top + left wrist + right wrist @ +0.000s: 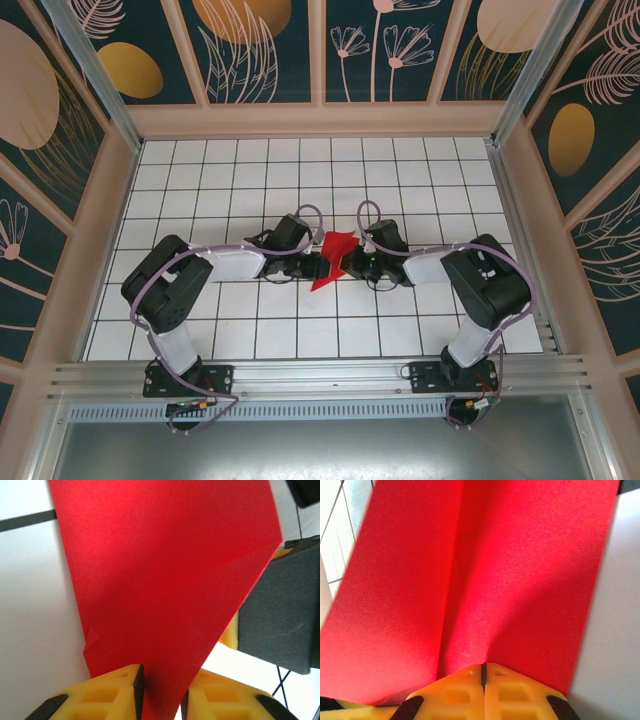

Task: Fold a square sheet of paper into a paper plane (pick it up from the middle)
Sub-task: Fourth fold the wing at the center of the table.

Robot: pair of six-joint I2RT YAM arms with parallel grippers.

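Observation:
The square sheet of paper [333,258] is bright red and folded into a layered, pointed shape, held off the tiled table between both arms. My left gripper [315,263] comes in from the left. In the left wrist view its jaws [161,696] stand apart with the paper [165,580] passing loosely through the gap between the pads. My right gripper [352,262] comes in from the right. Its yellow jaws [483,668] are pressed together on the paper [485,580] where a crease runs up from the tips.
The white gridded table [300,175] is walled by patterned panels [260,50] at the back and sides. A metal rail [320,375] carries both arm bases at the near edge. The right gripper's dark body [277,615] sits close beside the left fingers.

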